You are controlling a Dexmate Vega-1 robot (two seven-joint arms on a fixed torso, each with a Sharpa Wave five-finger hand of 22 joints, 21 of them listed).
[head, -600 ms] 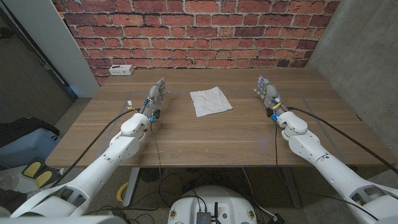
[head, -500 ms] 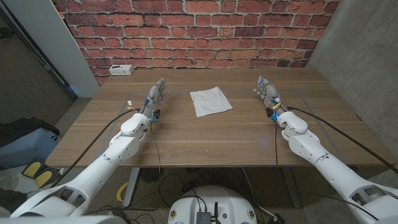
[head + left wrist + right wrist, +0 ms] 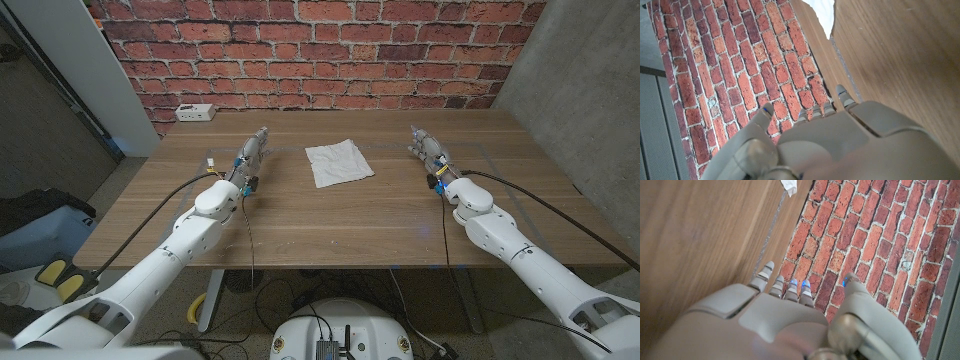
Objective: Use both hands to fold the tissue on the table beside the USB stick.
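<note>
A white tissue (image 3: pixel 338 163) lies spread on the wooden table (image 3: pixel 330 215), slightly rumpled, at the middle toward the far side. My left hand (image 3: pixel 253 152) stands to its left with fingers stretched toward the brick wall, holding nothing. My right hand (image 3: pixel 428 148) stands to the tissue's right, fingers straight and also holding nothing. Neither hand touches the tissue. A corner of the tissue (image 3: pixel 822 12) shows beyond my left hand (image 3: pixel 840 145) in the left wrist view. In the right wrist view, another corner of the tissue (image 3: pixel 790 186) shows past my right hand (image 3: pixel 780 325).
A small pale cable connector on my left arm shows just left of my left hand. A white box (image 3: pixel 195 112) sits at the table's far left corner. The brick wall (image 3: pixel 320 50) stands behind the table's far edge.
Both hands have edged slightly forward, the right one also a little toward the tissue. The tissue has not moved.
</note>
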